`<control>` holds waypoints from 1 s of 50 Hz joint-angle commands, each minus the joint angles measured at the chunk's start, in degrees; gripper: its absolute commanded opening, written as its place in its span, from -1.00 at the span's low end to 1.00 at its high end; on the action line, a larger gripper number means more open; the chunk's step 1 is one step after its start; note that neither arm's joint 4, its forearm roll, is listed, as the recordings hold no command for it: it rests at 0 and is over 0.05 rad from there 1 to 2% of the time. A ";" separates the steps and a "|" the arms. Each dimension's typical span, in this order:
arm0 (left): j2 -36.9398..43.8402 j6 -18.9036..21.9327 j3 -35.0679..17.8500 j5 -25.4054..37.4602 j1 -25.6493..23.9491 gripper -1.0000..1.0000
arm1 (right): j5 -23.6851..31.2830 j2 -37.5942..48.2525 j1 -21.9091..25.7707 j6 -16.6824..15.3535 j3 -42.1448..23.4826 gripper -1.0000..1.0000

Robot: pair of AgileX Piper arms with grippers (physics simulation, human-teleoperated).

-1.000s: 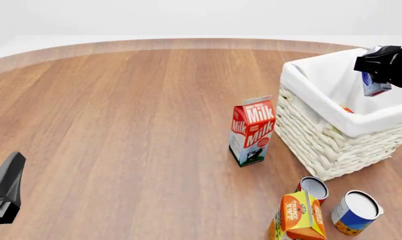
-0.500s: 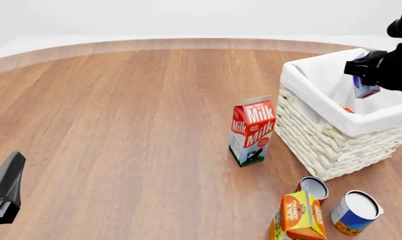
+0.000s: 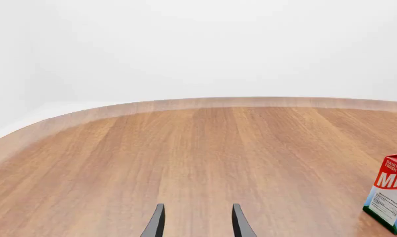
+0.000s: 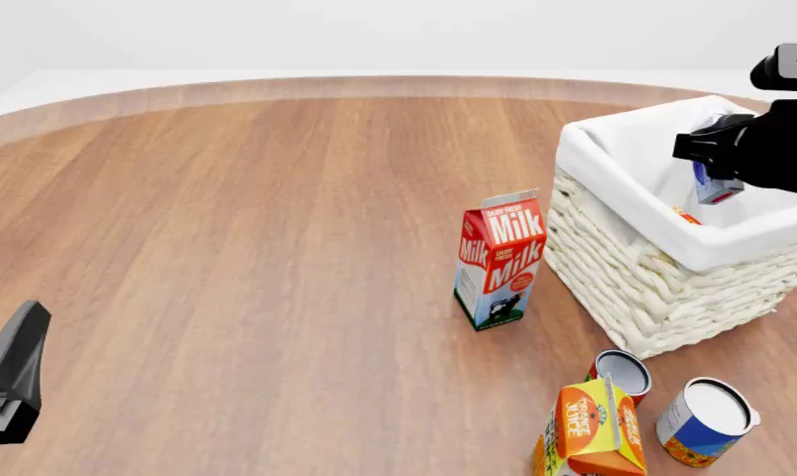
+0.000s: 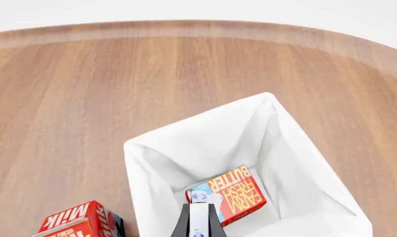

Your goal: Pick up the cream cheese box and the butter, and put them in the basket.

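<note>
My right gripper (image 4: 711, 167) is shut on the cream cheese box (image 4: 714, 186), a small white and blue box hanging over the inside of the basket (image 4: 634, 276). In the right wrist view the cream cheese box (image 5: 200, 226) sits between the fingers of the right gripper (image 5: 200, 216), directly above the open basket (image 5: 147, 148). The red butter (image 5: 230, 193) lies flat on the basket's white lining; only a sliver of the butter (image 4: 687, 215) shows from the front. My left gripper (image 4: 10, 385) rests far off at the table's near left, and the left gripper (image 3: 197, 224) stands open and holds nothing.
A red-and-white milk carton (image 4: 501, 260) stands upright just left of the basket. Near the front right are an orange juice carton (image 4: 591, 428) and two cans (image 4: 707, 420). The milk carton (image 3: 391, 196) also shows in the left wrist view.
My right gripper has carried the cream cheese box leftward and lower, from above the basket's far right rim to over its inside. The left arm has not moved.
</note>
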 commanded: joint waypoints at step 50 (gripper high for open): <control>0.00 0.00 0.00 0.00 0.00 1.00 | 14.74 -17.36 6.39 -0.08 -7.14 1.00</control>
